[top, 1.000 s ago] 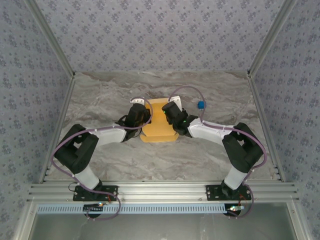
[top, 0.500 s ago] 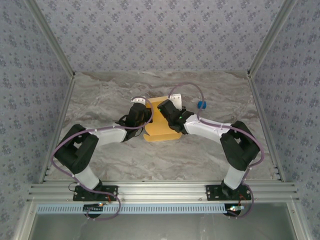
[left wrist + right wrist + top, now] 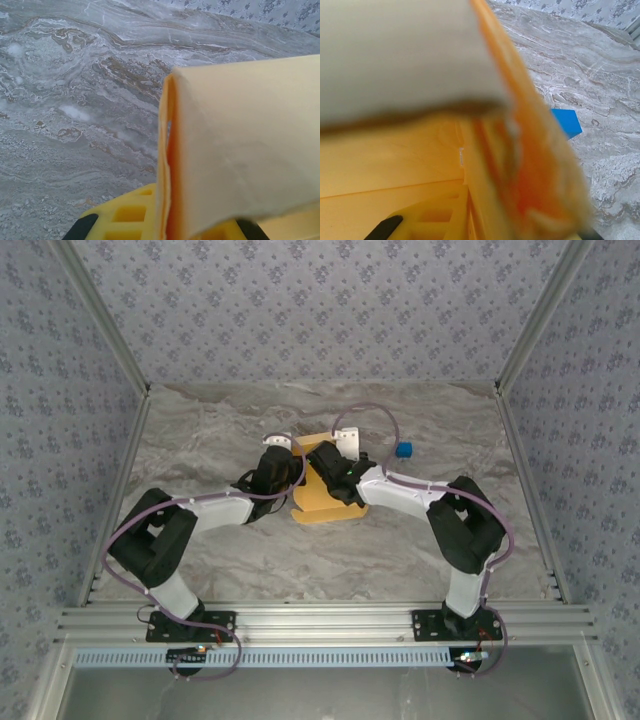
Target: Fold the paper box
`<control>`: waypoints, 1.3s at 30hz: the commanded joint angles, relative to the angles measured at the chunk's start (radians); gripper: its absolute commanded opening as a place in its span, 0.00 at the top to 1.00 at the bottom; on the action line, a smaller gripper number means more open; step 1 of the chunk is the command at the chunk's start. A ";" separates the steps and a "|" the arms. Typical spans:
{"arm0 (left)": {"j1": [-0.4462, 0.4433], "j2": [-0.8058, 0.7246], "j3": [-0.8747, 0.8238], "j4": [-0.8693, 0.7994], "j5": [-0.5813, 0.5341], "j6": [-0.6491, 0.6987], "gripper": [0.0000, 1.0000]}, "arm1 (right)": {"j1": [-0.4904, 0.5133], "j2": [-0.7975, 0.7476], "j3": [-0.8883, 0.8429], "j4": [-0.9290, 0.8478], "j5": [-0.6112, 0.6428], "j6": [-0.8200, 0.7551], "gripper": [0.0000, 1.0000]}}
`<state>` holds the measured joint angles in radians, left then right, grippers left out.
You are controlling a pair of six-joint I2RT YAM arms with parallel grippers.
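Observation:
The paper box (image 3: 322,506) is yellow-orange card, partly folded, at the middle of the marble table between both grippers. My left gripper (image 3: 288,472) grips its left side. In the left wrist view a pale upright panel of the paper box (image 3: 240,150) has its folded edge pinched in the left gripper (image 3: 170,227), beside a yellow finger (image 3: 125,215). My right gripper (image 3: 322,462) leans in from the right over the card. In the right wrist view blurred card of the paper box (image 3: 395,155) runs down into the right gripper (image 3: 485,225), hiding one finger.
A small blue block (image 3: 403,450) lies on the table right of the box, also seen past the card edge as the blue block (image 3: 566,123). Patterned walls and metal rails enclose the marble table (image 3: 220,440). Purple cables loop over both arms.
My right gripper has turned a little over the box. The box looks about as wide as before. The left arm has stayed put.

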<state>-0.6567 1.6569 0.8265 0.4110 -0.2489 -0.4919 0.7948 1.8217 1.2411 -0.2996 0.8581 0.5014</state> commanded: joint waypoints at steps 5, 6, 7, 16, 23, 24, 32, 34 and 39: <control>0.014 -0.003 0.024 -0.021 -0.063 -0.005 1.00 | -0.022 -0.050 -0.057 0.056 -0.014 -0.046 0.77; 0.014 -0.003 0.025 -0.022 -0.063 -0.006 1.00 | -0.023 -0.070 -0.085 0.081 -0.044 -0.065 0.75; 0.014 -0.002 0.025 -0.023 -0.063 -0.004 1.00 | -0.023 -0.082 -0.094 0.090 -0.066 -0.077 0.74; 0.014 0.009 0.036 -0.029 -0.063 -0.002 1.00 | -0.032 -0.172 -0.155 0.154 -0.260 -0.125 0.54; 0.014 0.014 0.037 -0.032 -0.063 0.000 1.00 | -0.050 -0.211 -0.172 0.183 -0.359 -0.130 0.40; 0.015 0.013 0.037 -0.032 -0.064 0.001 1.00 | -0.052 -0.219 -0.174 0.187 -0.372 -0.134 0.38; 0.014 0.012 0.039 -0.036 -0.067 0.003 1.00 | -0.060 -0.306 -0.213 0.212 -0.481 -0.165 0.30; 0.015 0.012 0.042 -0.038 -0.067 0.004 1.00 | -0.063 -0.342 -0.232 0.215 -0.514 -0.181 0.30; 0.015 0.006 0.037 -0.050 -0.072 0.010 1.00 | -0.084 -0.450 -0.275 0.205 -0.617 -0.240 0.30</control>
<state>-0.6468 1.6577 0.8337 0.3660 -0.3038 -0.4908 0.7273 1.4315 0.9840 -0.0959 0.3244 0.3122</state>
